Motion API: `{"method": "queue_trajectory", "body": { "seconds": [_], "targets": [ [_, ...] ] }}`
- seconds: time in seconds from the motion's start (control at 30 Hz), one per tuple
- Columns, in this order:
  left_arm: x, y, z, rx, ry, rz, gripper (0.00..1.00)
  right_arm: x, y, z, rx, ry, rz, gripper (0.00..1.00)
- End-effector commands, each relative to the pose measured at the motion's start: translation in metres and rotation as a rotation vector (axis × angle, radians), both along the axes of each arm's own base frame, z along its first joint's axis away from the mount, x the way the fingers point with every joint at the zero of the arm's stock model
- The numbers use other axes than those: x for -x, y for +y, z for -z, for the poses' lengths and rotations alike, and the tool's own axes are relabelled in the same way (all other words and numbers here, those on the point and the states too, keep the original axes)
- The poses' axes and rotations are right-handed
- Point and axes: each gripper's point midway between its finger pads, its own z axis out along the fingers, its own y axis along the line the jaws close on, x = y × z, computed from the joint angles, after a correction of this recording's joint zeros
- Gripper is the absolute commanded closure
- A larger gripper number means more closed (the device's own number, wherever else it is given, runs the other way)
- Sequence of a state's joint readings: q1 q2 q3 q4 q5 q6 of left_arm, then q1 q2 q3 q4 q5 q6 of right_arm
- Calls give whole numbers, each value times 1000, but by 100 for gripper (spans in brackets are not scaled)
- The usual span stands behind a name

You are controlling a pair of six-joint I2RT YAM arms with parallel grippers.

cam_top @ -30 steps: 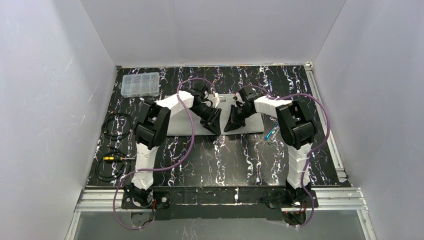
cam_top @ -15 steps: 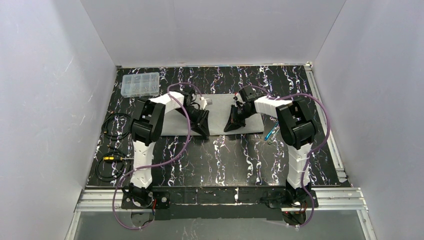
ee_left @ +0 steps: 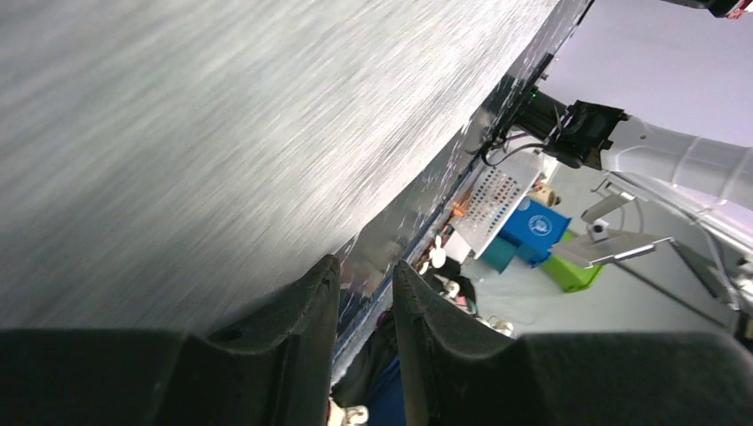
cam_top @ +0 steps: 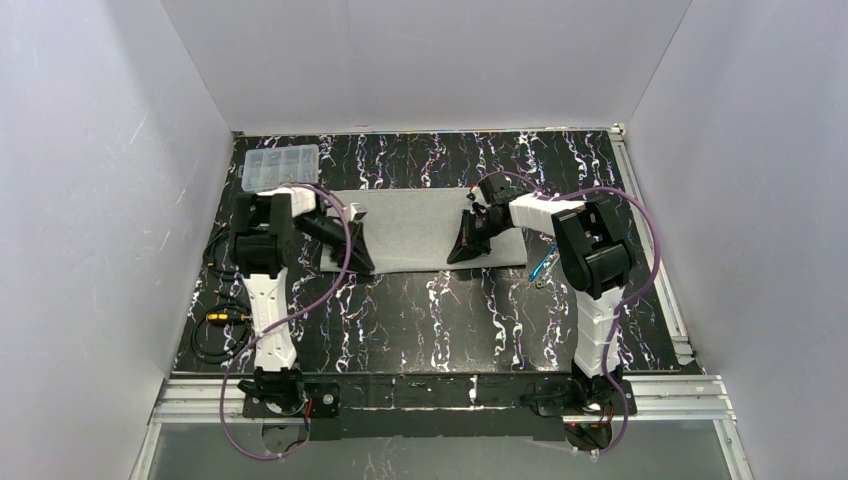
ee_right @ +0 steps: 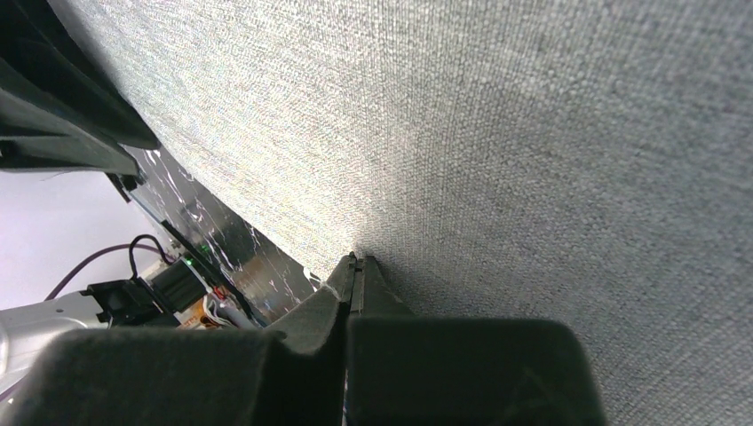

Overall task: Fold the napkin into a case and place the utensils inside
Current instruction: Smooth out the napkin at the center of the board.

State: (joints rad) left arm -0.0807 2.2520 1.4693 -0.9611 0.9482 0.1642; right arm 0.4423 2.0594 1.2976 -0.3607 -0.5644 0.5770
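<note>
Clear compartment box (cam_top: 281,168) sits in the far-left corner of the black marbled bench (cam_top: 430,320); coiled black cables (cam_top: 232,252) along its left edge.

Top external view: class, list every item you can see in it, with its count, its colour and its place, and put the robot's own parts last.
napkin: one, light grey, spread flat on the far middle of the table
utensils: small slim pieces, one blue, count unclear, on the table just right of the napkin
compartment box: one, clear plastic, far left corner
cable coils: two, black, along the left edge
table: one, black with white marbling
purple cables: two, one looping along each arm
left gripper: one, black, fingers slightly apart, by the napkin's left near corner
right gripper: one, black, shut on the napkin's near edge
</note>
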Motion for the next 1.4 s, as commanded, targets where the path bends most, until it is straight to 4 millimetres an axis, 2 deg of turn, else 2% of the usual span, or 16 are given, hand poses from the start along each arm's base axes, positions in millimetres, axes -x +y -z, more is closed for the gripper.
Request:
{"method": "queue_trajectory", "body": {
  "seconds": [0.0, 0.23, 0.4, 0.5, 0.73, 0.83, 0.93, 1.07, 1.13, 1.27, 1.37],
  "targets": [
    [17, 45, -4, -29, 86, -44, 73, 6, -18, 25, 112, -2, 16, 99],
    [17, 92, -10, -103, 53, -75, 75, 5, -19, 25, 117, -4, 19, 99],
    [12, 113, -18, -132, 34, -100, 77, 6, -20, 26, 122, -4, 19, 99],
    [11, 119, -27, -137, 16, -100, 77, 5, -21, 25, 123, -7, 20, 99],
    [-2, 108, -74, -83, -80, -127, 77, 3, -19, 24, 117, -11, 20, 99],
    [-3, 94, -89, -69, -108, -103, 76, 3, -19, 25, 117, -9, 20, 99],
    [4, 70, -97, -68, -150, -28, 76, 1, -18, 23, 112, -14, 22, 99],
    [8, 38, -81, -131, -210, 100, 75, -1, -16, 19, 104, -18, 24, 99],
    [3, 33, -67, -187, -246, 149, 75, -3, -15, 17, 102, -20, 26, 99],
    [-8, 45, -35, -344, -336, 235, 75, -5, -14, 14, 98, -28, 27, 99],
    [-7, 60, -13, -440, -351, 295, 75, -5, -14, 15, 94, -26, 27, 99]
  ]
}}
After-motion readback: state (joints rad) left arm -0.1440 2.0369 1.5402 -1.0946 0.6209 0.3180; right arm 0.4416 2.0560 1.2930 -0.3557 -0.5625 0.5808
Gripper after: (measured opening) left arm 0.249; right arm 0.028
